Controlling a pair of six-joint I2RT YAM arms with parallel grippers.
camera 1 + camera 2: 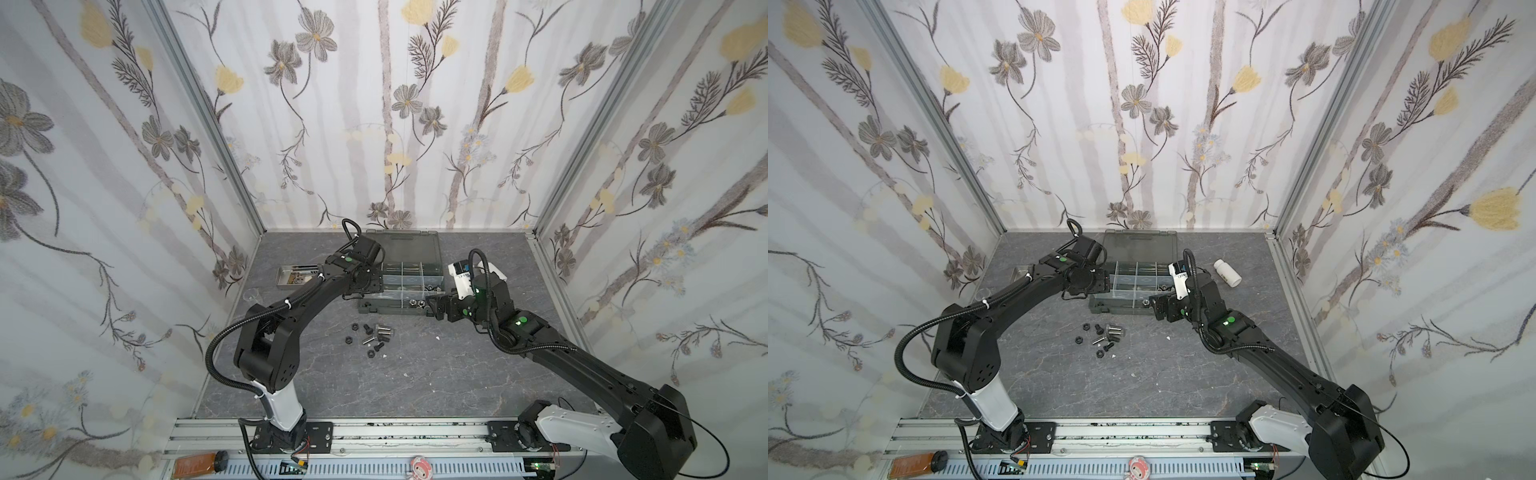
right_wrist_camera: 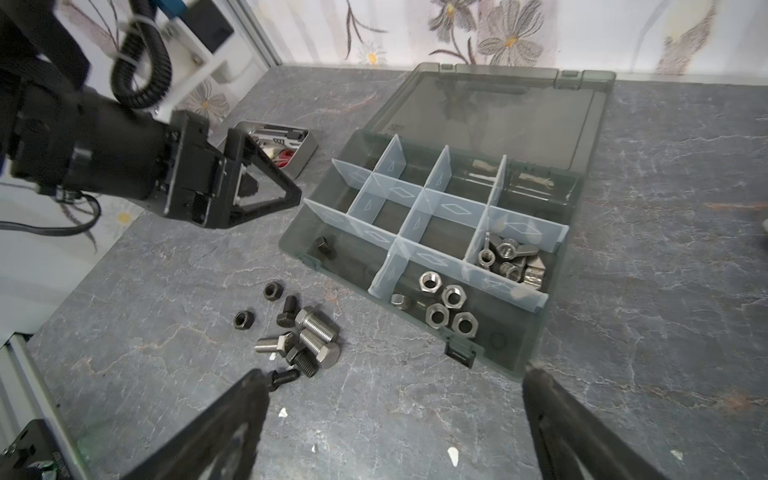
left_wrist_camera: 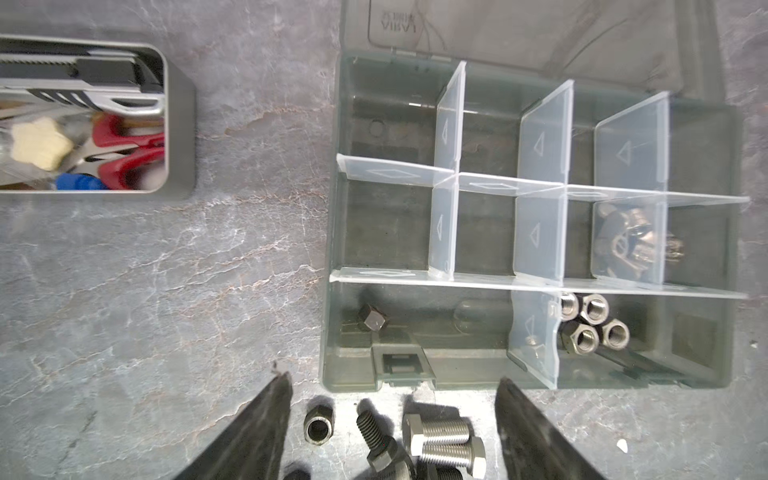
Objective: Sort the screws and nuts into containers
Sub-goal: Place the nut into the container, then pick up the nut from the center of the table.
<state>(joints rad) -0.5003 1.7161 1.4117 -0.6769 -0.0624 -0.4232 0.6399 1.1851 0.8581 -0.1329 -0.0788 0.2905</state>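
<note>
— Where is everything?
— The organizer box point(image 2: 540, 328) lies open. The left gripper point(image 3: 392, 379) and right gripper point(image 2: 395, 372) gape wide, empty. The silver screws point(image 2: 318, 328) and black nuts point(image 2: 244, 320) lie loose near its latch side.
— Handling?
— Hard, slick steel, probably light, though the view is blurry. Pinch across the threaded shank.

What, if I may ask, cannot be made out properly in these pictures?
Steel tray: in both top views the left arm covers part of it; the left wrist view's edge cuts off its contents.
Silver hex bolts: left wrist view, cut by the bottom edge.
Wing nuts: left wrist view, blurred behind a translucent divider.
White bottle: in a top view, partly hidden behind the right arm.
</note>
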